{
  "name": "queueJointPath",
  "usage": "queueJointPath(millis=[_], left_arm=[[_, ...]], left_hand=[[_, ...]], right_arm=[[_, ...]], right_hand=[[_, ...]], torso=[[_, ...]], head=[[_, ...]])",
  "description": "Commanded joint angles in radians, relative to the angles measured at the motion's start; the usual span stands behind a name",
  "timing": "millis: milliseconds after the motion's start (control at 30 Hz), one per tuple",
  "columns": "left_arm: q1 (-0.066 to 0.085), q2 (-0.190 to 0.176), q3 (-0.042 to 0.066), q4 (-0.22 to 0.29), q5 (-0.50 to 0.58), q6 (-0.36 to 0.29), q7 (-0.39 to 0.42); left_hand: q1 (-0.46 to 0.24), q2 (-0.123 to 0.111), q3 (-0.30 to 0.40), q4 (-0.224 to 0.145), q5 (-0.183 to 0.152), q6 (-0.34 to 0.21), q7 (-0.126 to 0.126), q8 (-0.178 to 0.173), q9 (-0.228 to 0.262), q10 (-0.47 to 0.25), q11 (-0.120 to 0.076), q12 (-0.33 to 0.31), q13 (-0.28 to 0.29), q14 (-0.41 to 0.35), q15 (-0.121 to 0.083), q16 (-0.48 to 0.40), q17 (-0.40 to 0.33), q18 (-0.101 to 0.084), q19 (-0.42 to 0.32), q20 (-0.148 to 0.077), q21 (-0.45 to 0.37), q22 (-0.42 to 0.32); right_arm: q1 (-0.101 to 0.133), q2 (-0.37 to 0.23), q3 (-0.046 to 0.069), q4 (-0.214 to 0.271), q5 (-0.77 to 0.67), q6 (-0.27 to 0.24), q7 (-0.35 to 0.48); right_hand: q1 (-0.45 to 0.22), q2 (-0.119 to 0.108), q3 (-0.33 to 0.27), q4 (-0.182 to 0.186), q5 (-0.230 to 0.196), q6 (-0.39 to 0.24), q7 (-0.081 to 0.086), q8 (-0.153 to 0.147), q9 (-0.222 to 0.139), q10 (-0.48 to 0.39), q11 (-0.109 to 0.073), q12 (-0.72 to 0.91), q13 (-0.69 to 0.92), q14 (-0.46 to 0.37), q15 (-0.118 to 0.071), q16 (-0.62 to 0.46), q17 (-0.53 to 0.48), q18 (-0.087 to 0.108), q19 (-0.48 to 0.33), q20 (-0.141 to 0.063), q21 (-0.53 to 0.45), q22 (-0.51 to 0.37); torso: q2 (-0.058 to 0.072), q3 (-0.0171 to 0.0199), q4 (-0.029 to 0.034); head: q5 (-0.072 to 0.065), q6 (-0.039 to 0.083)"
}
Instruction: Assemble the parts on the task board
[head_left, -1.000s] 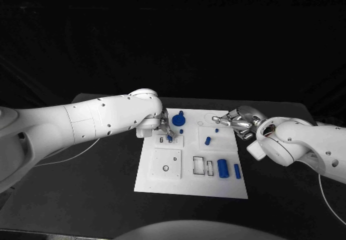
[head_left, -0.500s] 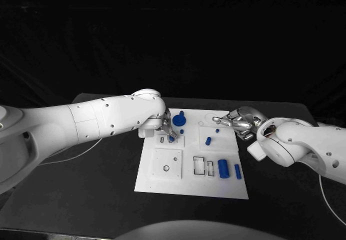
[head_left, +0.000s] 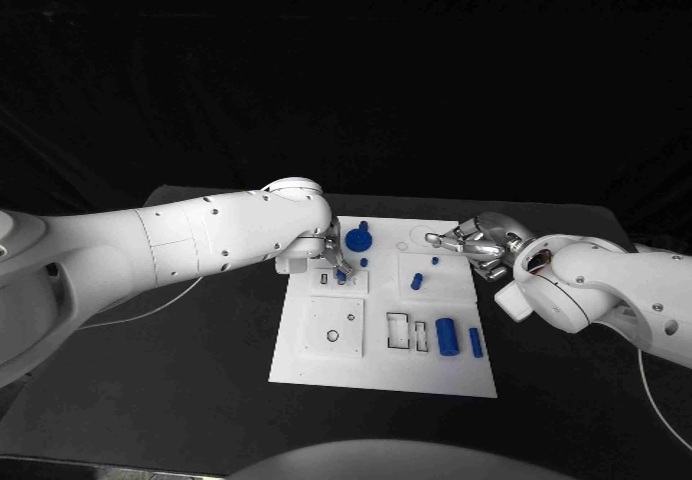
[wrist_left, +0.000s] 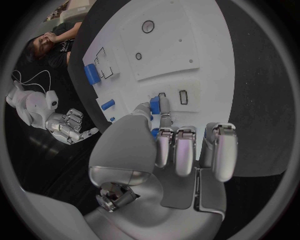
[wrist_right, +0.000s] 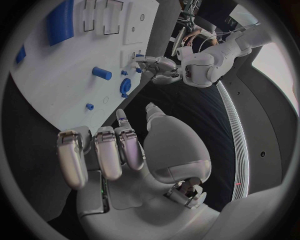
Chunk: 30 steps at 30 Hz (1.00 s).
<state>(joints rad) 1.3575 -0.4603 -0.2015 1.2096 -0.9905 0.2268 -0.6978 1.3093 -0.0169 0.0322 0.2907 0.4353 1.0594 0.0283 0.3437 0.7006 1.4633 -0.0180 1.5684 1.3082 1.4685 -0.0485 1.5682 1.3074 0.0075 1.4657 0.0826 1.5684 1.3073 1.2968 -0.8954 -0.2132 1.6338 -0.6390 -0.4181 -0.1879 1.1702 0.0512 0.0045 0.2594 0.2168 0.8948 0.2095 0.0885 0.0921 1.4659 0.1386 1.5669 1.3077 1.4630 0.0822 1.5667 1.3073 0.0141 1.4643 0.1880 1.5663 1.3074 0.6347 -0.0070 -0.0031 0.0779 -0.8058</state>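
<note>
- Little has moved over the last second: the left robot hand (head_left: 335, 262) is now still over the task board (head_left: 378, 375), while the right robot hand (head_left: 470, 243) has stayed put.
- Black worktop (head_left: 202, 380) lies bare on both long sides of the board; the widest open strip runs from 7 to 9 o'clock of it, under the left arm.
- At the board's near end, a blue cylinder (head_left: 446, 336) and a slim blue bar (head_left: 476, 342) lie close to the 3 o'clock edge.
- Left robot hand sits over the board's 10 o'clock area, pinching a small blue part (wrist_left: 155, 105) between thumb and a finger, its tip down at the slotted plate (wrist_left: 181, 95).
- A blue round knob (head_left: 358, 239) stands just at 1 o'clock of that hand.
- Right robot hand hovers at the board's far 2 o'clock corner, fingers curled in with nothing in them; a blue peg (head_left: 415, 282) lies at its 7 o'clock, apart from it.
</note>
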Motion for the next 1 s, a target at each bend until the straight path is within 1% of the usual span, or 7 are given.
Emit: queueJointPath(millis=[33, 167, 433, 767, 1000], left_arm=[[0.000, 0.002, 0.000, 0.001, -0.016, 0.014, -0.140], [0.000, 0.000, 0.000, 0.001, -0.016, 0.014, -0.141], [-0.002, -0.001, 0.000, -0.002, -0.021, 0.011, -0.141], [-0.008, 0.004, -0.001, -0.007, -0.022, 0.015, -0.141], [-0.010, 0.005, -0.002, -0.007, -0.025, 0.014, -0.142]], left_hand=[[0.012, 0.000, -0.001, -0.003, -0.006, 0.006, -0.001, -0.005, 0.002, 0.107, -0.007, 0.002, 0.263, 0.102, -0.006, 0.003, 0.263, -0.005, 0.095, -0.005, -0.005, 0.260], [0.012, 0.000, -0.001, -0.003, -0.006, 0.006, -0.001, -0.005, 0.002, 0.107, -0.007, 0.002, 0.263, 0.102, -0.006, 0.003, 0.263, -0.005, 0.095, -0.005, -0.005, 0.260], [0.016, 0.002, 0.001, -0.002, -0.006, 0.006, -0.001, -0.006, 0.002, 0.107, -0.007, 0.002, 0.263, 0.102, -0.006, 0.003, 0.263, -0.004, 0.093, -0.005, -0.006, 0.259], [0.016, 0.002, 0.002, -0.001, -0.006, 0.006, -0.001, -0.007, 0.003, 0.107, -0.007, 0.002, 0.263, 0.102, -0.006, 0.003, 0.263, -0.004, 0.092, -0.005, -0.007, 0.259], [0.016, 0.004, 0.002, 0.000, -0.007, 0.005, 0.000, -0.008, 0.003, 0.107, -0.007, 0.002, 0.263, 0.102, -0.006, 0.003, 0.263, -0.003, 0.090, -0.005, -0.008, 0.258]], right_arm=[[-0.001, 0.001, 0.000, 0.000, -0.008, 0.014, 0.001], [-0.001, 0.000, 0.000, 0.000, -0.008, 0.014, 0.001], [-0.001, -0.001, 0.000, 0.001, -0.005, 0.014, 0.001], [-0.001, -0.001, 0.000, 0.002, -0.004, 0.014, 0.001], [-0.001, -0.001, 0.000, 0.002, -0.003, 0.014, 0.001]], right_hand=[[-0.003, 0.010, 0.000, 0.005, 0.006, -0.003, 0.002, 0.003, 0.001, 0.105, 0.005, 0.004, 0.263, 0.108, 0.007, 0.004, 0.264, -0.014, 0.106, 0.008, 0.004, 0.263], [-0.003, 0.010, 0.000, 0.005, 0.006, -0.003, 0.002, 0.003, 0.001, 0.105, 0.005, 0.004, 0.263, 0.108, 0.007, 0.004, 0.264, -0.014, 0.106, 0.008, 0.004, 0.263], [-0.003, 0.010, 0.000, 0.005, 0.006, -0.003, 0.002, 0.003, 0.001, 0.105, 0.005, 0.004, 0.263, 0.108, 0.007, 0.004, 0.264, -0.014, 0.106, 0.008, 0.004, 0.263], [-0.003, 0.010, 0.000, 0.005, 0.006, -0.003, 0.002, 0.003, 0.001, 0.105, 0.005, 0.004, 0.263, 0.108, 0.007, 0.004, 0.264, -0.014, 0.106, 0.008, 0.004, 0.263], [-0.003, 0.010, 0.000, 0.005, 0.006, -0.003, 0.002, 0.003, 0.001, 0.105, 0.005, 0.004, 0.263, 0.108, 0.007, 0.004, 0.264, -0.014, 0.106, 0.008, 0.004, 0.263]], torso=[[0.000, 0.0001, -0.0004], [0.001, 0.0003, 0.0006], [0.000, -0.0006, -0.0009], [0.000, 0.0002, -0.0002], [0.001, -0.0002, -0.0001]], head=[[0.001, -0.001], [0.001, -0.002], [0.003, -0.004], [0.003, -0.004], [0.003, -0.006]])
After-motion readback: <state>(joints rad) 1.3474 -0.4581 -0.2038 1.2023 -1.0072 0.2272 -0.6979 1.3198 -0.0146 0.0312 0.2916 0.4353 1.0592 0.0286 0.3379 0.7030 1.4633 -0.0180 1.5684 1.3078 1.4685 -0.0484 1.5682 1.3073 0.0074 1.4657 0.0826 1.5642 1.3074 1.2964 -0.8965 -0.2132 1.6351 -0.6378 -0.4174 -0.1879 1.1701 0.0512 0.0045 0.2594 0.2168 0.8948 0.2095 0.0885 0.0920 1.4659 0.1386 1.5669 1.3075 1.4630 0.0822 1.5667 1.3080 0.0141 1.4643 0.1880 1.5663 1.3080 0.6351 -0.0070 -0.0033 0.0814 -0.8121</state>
